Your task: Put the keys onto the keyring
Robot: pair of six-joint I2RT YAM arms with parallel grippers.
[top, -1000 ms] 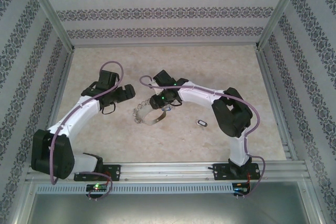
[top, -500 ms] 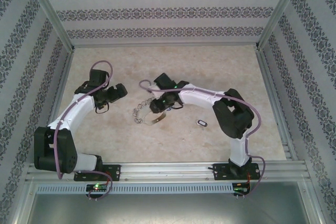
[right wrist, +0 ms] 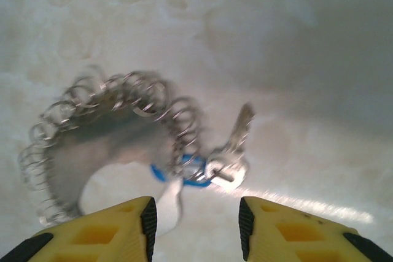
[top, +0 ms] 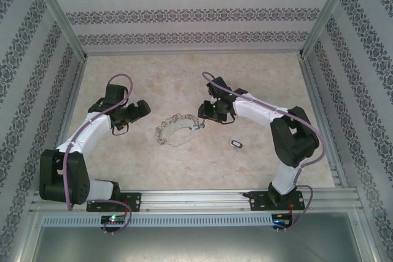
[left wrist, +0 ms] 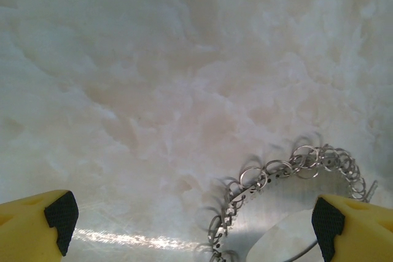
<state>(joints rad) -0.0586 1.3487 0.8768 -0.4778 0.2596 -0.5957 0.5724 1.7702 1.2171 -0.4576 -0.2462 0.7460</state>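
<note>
Now: right gripper [right wrist: 196,228] fingers part-open and empty; keyring [right wrist: 116,127] lies just beyond the tips, blue-headed key [right wrist: 181,177] nearest them. Left gripper [left wrist: 193,216] is wide open, keyring just ahead of its right finger. Likely next is the loose key [top: 236,144]: pinch its head, leave the hole free.

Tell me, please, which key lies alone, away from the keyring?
None; only a small pale tag lies on the bare table, to the right of the keyring in the top view. The keys all cluster at the ring itself.
</note>
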